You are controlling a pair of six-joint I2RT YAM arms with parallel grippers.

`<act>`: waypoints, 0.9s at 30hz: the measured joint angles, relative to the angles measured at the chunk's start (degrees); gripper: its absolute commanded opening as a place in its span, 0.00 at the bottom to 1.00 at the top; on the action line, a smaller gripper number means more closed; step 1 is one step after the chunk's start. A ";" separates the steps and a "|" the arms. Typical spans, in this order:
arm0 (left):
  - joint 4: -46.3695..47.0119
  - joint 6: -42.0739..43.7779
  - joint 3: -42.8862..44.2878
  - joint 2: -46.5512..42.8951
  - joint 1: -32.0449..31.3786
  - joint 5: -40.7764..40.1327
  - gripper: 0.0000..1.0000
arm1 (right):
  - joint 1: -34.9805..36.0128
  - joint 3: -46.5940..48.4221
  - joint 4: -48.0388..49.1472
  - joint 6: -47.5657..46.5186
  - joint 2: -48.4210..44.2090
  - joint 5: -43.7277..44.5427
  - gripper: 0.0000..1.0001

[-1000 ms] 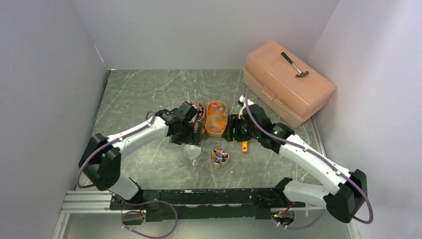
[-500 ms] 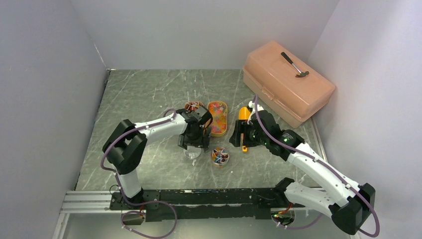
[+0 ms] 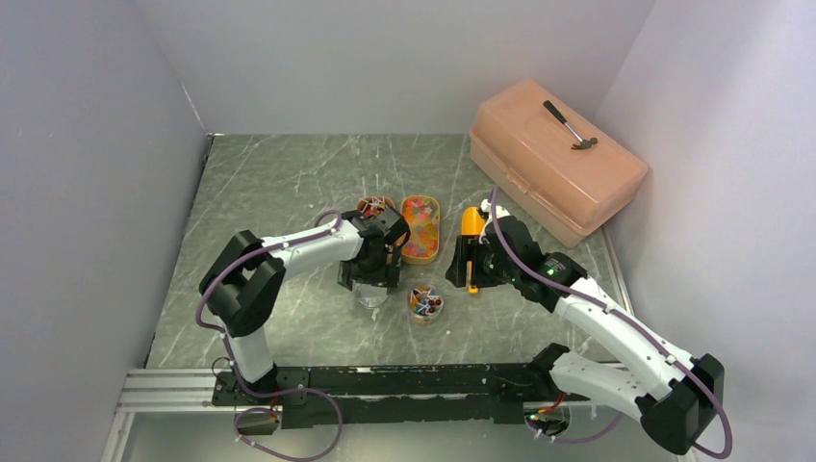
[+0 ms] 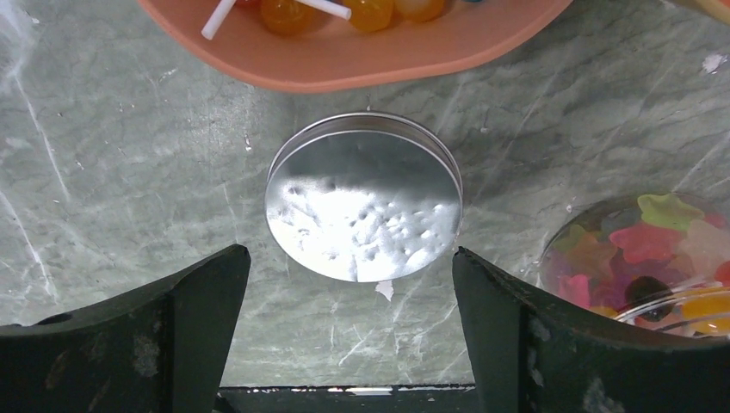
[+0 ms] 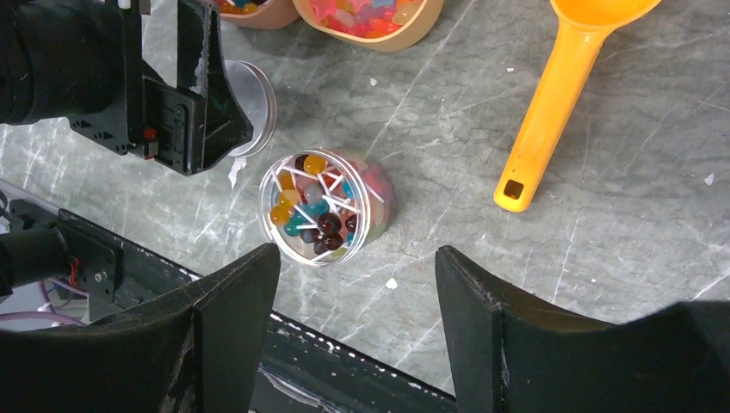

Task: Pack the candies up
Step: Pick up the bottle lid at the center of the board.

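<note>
The candies lie in three places. Orange, pink and yellow gummies fill an orange tray (image 3: 420, 229). Small round sweets on white sticks fill a second tray (image 3: 375, 205) behind my left gripper. A clear round jar (image 3: 426, 301) holds both kinds, and it also shows in the right wrist view (image 5: 327, 206). My left gripper (image 4: 351, 284) is open and empty, hovering just above a round lid (image 4: 363, 196) lying flat on the table. My right gripper (image 5: 357, 275) is open and empty, above the table right of the jar. The orange scoop (image 5: 551, 112) lies on the table beside it.
A peach plastic toolbox (image 3: 558, 159) with a hammer (image 3: 572, 125) on top stands at the back right. White walls close in the left, back and right. A black rail (image 3: 404, 380) runs along the near edge.
My left gripper has moved down over the lid. My right gripper has drawn back to the right, uncovering the scoop. Both have barely moved in the last half second.
</note>
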 measured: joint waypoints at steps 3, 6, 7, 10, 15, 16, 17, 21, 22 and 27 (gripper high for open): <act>0.04 -0.15 -0.37 0.02 0.00 0.04 0.94 | -0.02 0.00 0.02 0.00 0.17 0.00 0.71; 0.20 -0.15 -0.44 0.17 0.00 0.15 0.94 | -0.02 0.00 0.00 0.00 0.46 0.00 0.71; 0.26 -0.15 -0.46 0.31 0.00 0.24 0.94 | -0.02 0.00 0.00 0.00 0.52 0.00 0.71; 0.55 -0.15 -0.52 1.03 0.00 0.42 0.94 | -0.02 0.00 0.00 0.02 0.57 0.00 0.71; 1.40 -0.09 -0.63 2.01 0.00 0.98 0.94 | -0.11 0.00 0.02 0.00 1.03 -0.02 0.70; 1.51 -0.07 -0.63 2.05 0.00 1.09 0.94 | -0.13 0.00 0.02 0.02 1.16 -0.02 0.71; 1.64 -0.02 -0.63 2.14 0.00 1.27 0.94 | -0.13 0.00 0.02 0.02 1.27 0.00 0.71; 2.25 0.20 -0.63 2.34 0.00 2.08 0.94 | -0.28 0.00 0.02 0.02 1.57 -0.02 0.71; 2.43 0.35 -0.63 2.47 0.00 2.23 0.94 | -0.31 0.00 0.02 0.02 1.62 -0.02 0.71; 3.15 1.03 -0.63 3.93 0.00 2.69 0.94 | -0.35 0.00 0.02 0.02 1.62 -0.02 0.71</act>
